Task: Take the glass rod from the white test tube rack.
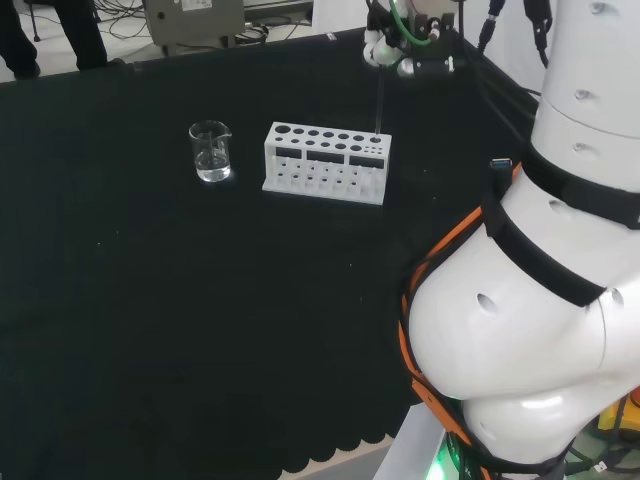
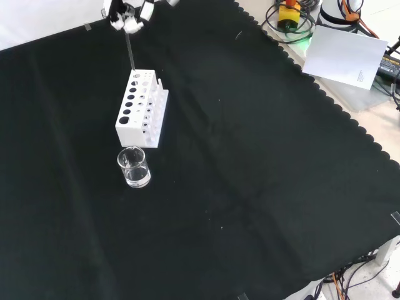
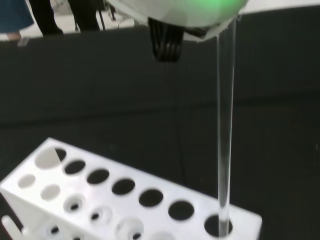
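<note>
A thin clear glass rod [image 1: 379,100] stands upright with its lower end in the end hole of the white test tube rack [image 1: 325,160]. In the head view that hole is at the rack's right end. The hand [image 1: 390,48] is directly above the rack, its fingertips pinched round the rod's top. In the front view the hand [image 2: 128,15] is at the top edge, the rod [image 2: 130,53] runs down to the rack's [image 2: 142,109] far end. The wrist view shows the rod [image 3: 225,125] entering the corner hole of the rack [image 3: 125,200]; the other holes look empty.
A small glass beaker [image 1: 210,150] with a little clear liquid stands left of the rack in the head view and nearer than the rack in the front view [image 2: 134,167]. The arm's white links [image 1: 540,300] stand at the head view's right. Paper [image 2: 350,56] lies past the cloth's scalloped edge.
</note>
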Available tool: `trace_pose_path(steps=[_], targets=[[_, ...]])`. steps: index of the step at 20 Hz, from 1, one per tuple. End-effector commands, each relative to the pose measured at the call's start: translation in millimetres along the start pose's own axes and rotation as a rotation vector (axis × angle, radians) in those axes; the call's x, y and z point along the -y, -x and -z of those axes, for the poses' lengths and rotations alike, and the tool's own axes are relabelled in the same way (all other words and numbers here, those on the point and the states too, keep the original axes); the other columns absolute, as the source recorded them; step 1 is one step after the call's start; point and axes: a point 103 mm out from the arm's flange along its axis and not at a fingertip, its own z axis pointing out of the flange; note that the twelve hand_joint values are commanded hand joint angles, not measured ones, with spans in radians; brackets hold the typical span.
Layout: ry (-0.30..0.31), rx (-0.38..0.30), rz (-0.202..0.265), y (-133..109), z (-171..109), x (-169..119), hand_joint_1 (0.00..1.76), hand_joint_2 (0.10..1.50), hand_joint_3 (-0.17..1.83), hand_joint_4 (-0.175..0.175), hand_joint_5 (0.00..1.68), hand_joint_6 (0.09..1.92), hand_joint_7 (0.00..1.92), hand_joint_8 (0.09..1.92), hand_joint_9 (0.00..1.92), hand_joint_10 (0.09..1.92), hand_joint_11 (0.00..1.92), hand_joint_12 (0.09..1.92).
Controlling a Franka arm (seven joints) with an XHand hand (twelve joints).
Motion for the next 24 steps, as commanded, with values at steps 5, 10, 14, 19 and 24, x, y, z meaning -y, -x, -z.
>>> trace_pose_path(steps=[5,10,14,19,24], targets=[[0.096,-0.025,0.003,-31,57,20,1.31,0.64,0.84,-0.175,1.08,0.83,1.17,1.22,1.58,0.94,1.66,0.73],[0.093,-0.027,0.01,-46,72,35,1.31,0.65,0.83,-0.175,1.08,0.82,1.17,1.21,1.58,0.94,1.66,0.73],[0.095,-0.026,0.024,-57,77,46,1.31,0.65,0.83,-0.175,1.08,0.82,1.17,1.21,1.59,0.93,1.66,0.72],[0.1,-0.017,0.049,-70,80,54,1.31,0.65,0.83,-0.175,1.08,0.82,1.17,1.21,1.59,0.93,1.67,0.72],[0.102,-0.013,0.073,-79,86,59,1.31,0.64,0.84,-0.175,1.09,0.81,1.17,1.21,1.59,0.92,1.67,0.72]])
